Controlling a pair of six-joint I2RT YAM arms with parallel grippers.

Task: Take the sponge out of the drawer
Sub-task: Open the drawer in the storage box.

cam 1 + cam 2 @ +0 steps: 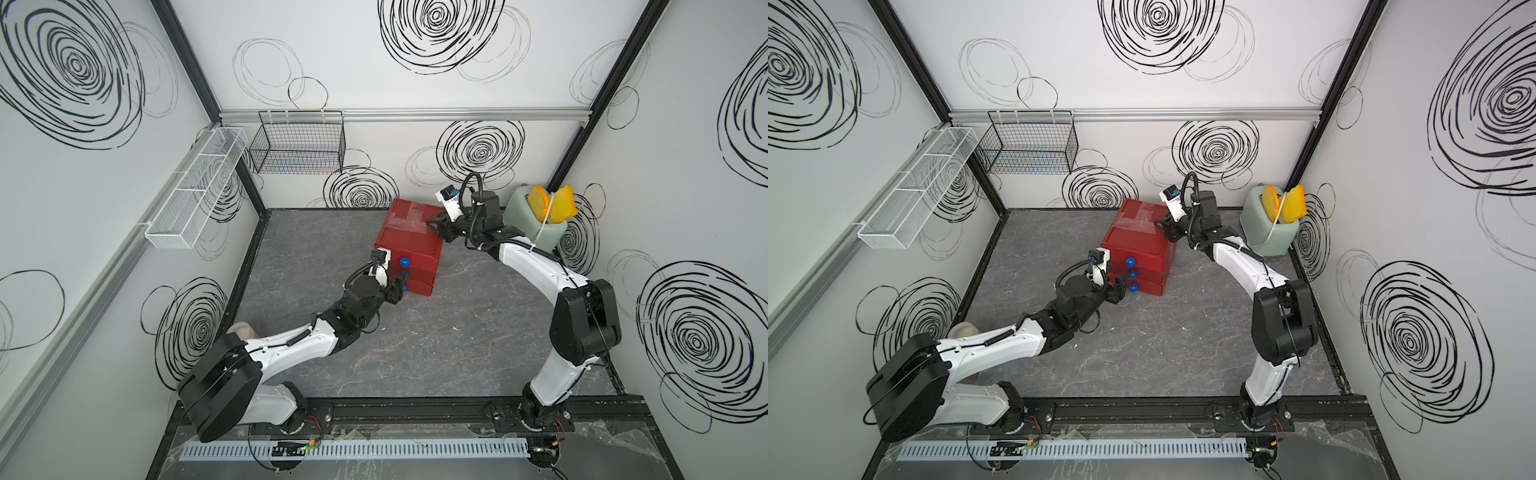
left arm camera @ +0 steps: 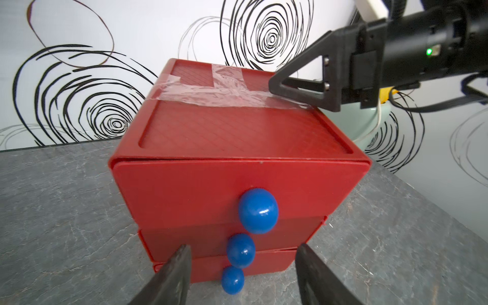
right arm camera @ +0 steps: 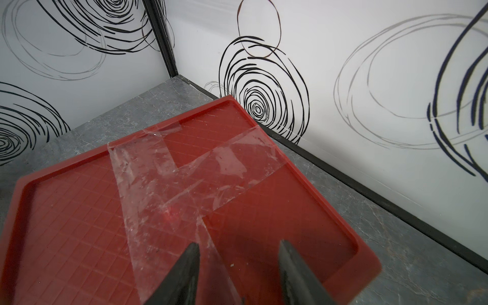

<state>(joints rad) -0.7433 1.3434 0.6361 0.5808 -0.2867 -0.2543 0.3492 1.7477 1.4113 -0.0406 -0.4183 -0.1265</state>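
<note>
**A:** First entry?
**B:** One red drawer unit [image 1: 409,245], at 12 o'clock from the middle of the table [image 1: 415,353]. It has three drawers, all shut, each with a blue knob, and the fronts face about 6 o'clock. Clear tape [image 3: 169,179] lies across the top.

**A:** And the sponge?
**B:** Not in sight. Which drawer holds it cannot be told.

**A:** The left gripper?
**B:** The left gripper [image 2: 244,246] sits at the unit's 7 o'clock. It is released, with its jaws apart short of the knobs, and grasps nothing.

**A:** The right gripper?
**B:** The right gripper [image 3: 239,244] reaches in from 3 o'clock. It is also released, with its tips over the taped top and nothing between them. Whether it touches the top cannot be told.

**A:** Sundries?
**B:**
- A pale green container [image 1: 523,216] holding yellow pieces [image 1: 559,203], at 2 o'clock.
- A black wire basket [image 1: 297,145], at 11 o'clock.
- A white mesh rack [image 1: 195,187], at 10 o'clock.
</note>
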